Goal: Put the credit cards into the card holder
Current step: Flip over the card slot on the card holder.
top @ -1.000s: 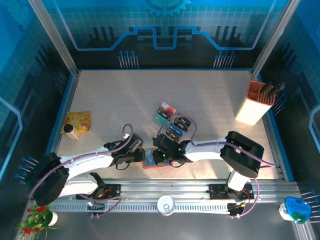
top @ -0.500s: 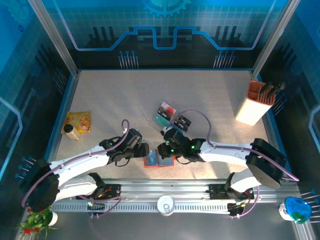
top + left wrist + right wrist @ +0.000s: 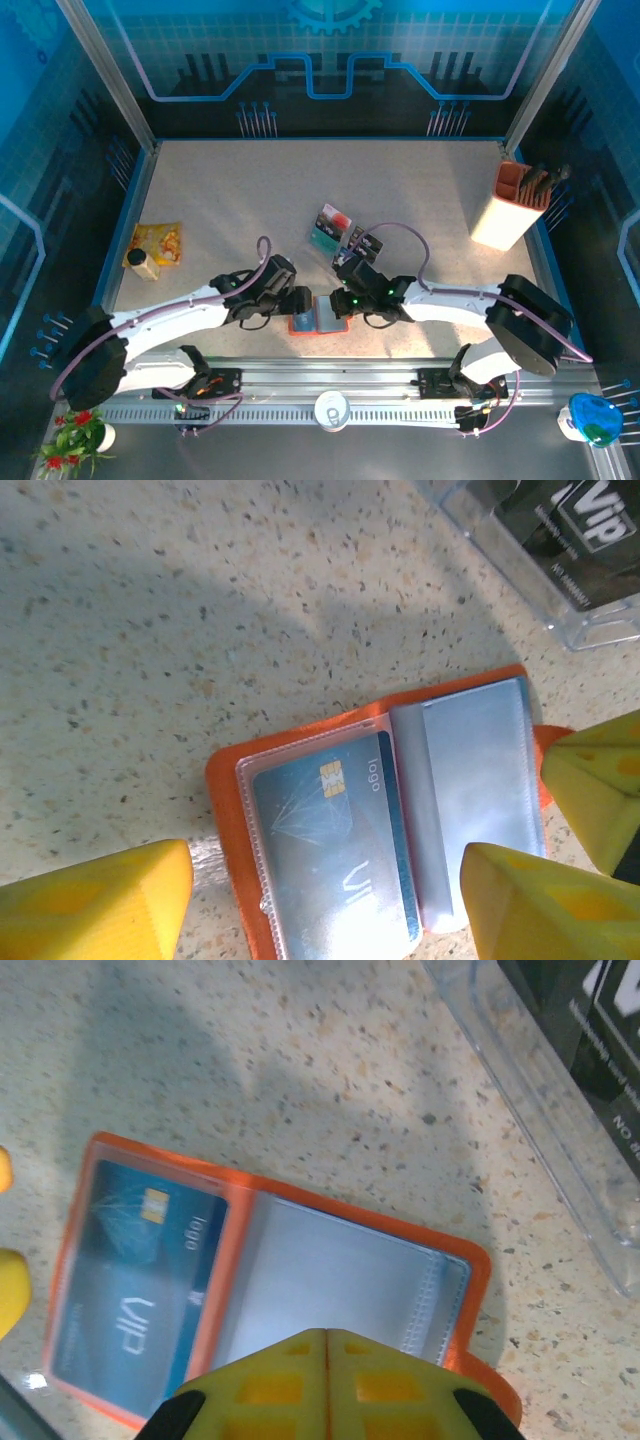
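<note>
One card in: blue chip card sitting inside the clear left pocket of the card holder, print showing through the plastic.
Holder position: lying open and flat on the desk, near the front edge, between the two pincers and just beside the clear tray.
Right pocket: grey-blue sleeve looking empty, no card edge showing in either wrist view.
Credit cards waiting: sitting in the clear tray, black ones nearest the holder, a teal one and a red-and-white one showing from above; exact count not resolving.
Left pincer: standing wide, gripping nothing, fingers straddling the card side of the holder.
Right pincer: fingers pressed together, carrying nothing, hanging over the holder's right flap; touching it or not, not resolving here.
Progress: judging early, with one card stowed and most of the set waiting in the tray.
Left to do: picking each waiting card from the tray and sliding it into a pocket, probably with one pincer pinning the holder flat.
Risk: thin cards likely slipping from the grip, and the holder sliding on the desk under a pushing card.
</note>
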